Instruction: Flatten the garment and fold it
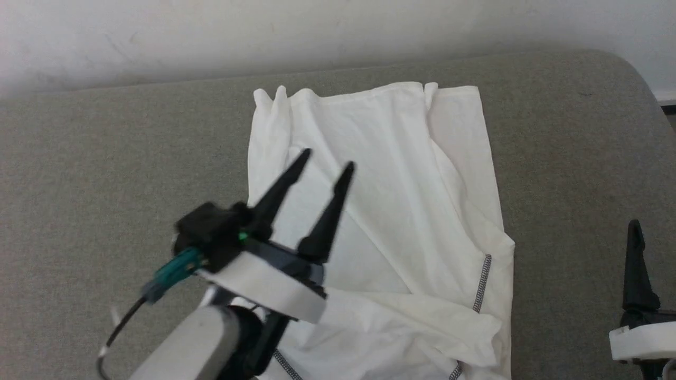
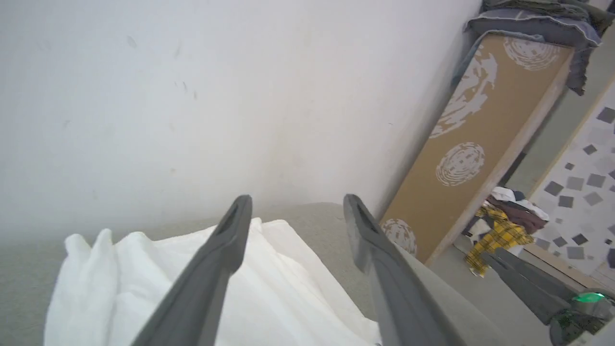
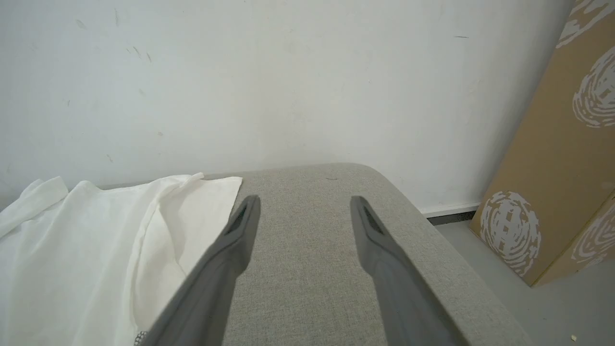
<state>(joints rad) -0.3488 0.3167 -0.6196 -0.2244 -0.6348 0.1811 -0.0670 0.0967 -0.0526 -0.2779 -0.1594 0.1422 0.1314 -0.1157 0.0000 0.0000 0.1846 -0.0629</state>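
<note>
Head view: two grippers, each with two long, dark, tapered fingers. At seven o'clock the left gripper (image 1: 327, 160) hovers with fingers apart and empty. At four o'clock the right gripper (image 3: 305, 202) is likewise spread. Beyond, at centre, one smooth white garment (image 1: 401, 174) lies roughly rectangular on a grey woven cushion (image 1: 95, 174).

grey fabric cushion (image 1: 105, 184), white shirt (image 1: 391, 174) lying on it, part-folded, w/ creases

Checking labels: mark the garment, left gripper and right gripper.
garment (image 1: 401, 174), head view, middle of the white cloth.
left gripper (image 1: 327, 160), head view, midway between its fingertips.
right gripper (image 3: 305, 199), right wrist view, midway between its fingertips.
</note>
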